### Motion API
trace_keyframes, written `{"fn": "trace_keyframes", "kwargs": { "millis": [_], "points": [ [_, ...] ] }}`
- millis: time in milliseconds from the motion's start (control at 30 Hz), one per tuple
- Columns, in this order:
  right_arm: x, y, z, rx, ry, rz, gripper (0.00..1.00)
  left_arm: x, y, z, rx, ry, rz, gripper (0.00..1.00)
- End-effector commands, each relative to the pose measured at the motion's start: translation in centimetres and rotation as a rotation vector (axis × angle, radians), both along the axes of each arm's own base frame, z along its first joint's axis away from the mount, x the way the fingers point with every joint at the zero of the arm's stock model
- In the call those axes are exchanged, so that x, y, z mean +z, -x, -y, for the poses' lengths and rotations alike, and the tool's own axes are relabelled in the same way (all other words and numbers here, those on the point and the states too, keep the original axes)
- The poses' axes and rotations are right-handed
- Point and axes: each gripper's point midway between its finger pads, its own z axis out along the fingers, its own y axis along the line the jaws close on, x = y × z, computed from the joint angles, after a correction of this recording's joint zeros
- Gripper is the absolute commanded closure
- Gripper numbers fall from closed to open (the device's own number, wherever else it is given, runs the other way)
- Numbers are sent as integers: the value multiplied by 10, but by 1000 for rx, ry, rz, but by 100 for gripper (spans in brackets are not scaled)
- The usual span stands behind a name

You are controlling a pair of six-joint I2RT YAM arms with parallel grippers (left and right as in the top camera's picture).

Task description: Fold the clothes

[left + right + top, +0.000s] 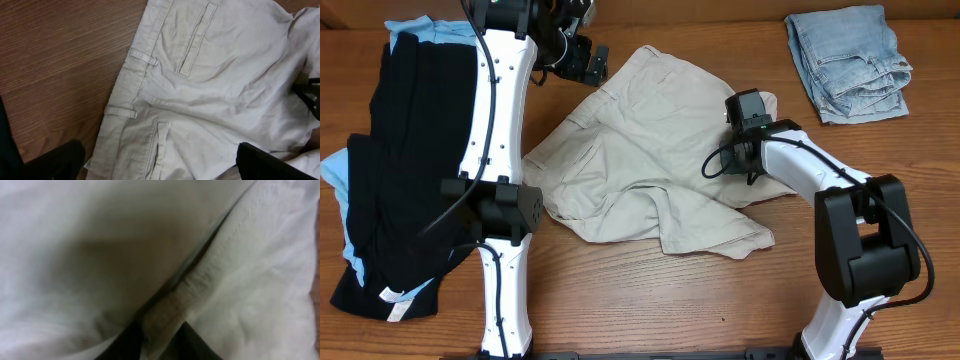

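Item: khaki shorts (640, 150), one pair, lying crumpled and spread at the middle of the table (650, 310), waistband toward the far left, one leg hem trailing toward the near edge

Tool, left gripper (160, 167): jaws wide apart, holding nothing, poised over the waistband (132, 82), close to two belt loops (121, 112) and a welt pocket (195, 40)

Tool, right gripper (162, 340): still closing, by the look of it, on a stitched fold at the right edge of the shorts

Step in hand, as judged: take two opposite ends to flatten the garment before the first fold

Handling notes:
- Bring the left jaws down on the waistband edge itself, near a belt loop where the cloth is thick.
- Lift both ends together and draw them apart evenly so the wrinkles pull out.
- Stay off the black garment (390, 160) lying just beside the left arm.

Not legible:
- The right wrist view is blurred and filled with cloth, so which seam is being pinched, and how many layers, cannot be told.
- From overhead the right fingertips are hidden under the gripper's own housing.
- In the left wrist view the left fingers (270, 162) are partly cut off at the frame edge.
- The lower layers of the shorts are unseen.

Also present: folded jeans (848, 62), far right corner, well apart
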Motion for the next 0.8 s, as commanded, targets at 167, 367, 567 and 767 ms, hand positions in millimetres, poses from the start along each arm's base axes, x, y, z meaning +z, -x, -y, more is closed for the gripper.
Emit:
{"fn": "trace_keyframes", "kwargs": {
  "millis": [167,367,567,767],
  "points": [
    [35,-19,45,-133,41,70,89,-1,1,0,-21,-6,0,0],
    [94,-35,90,-244,29,127,92,0,1,1,-22,-6,0,1],
    [104,-39,148,-382,-25,153,90,0,1,1,-40,-12,9,1],
    [101,-29,183,-491,-139,145,11,0,-2,3,-53,-13,23,0]
  ]
}}
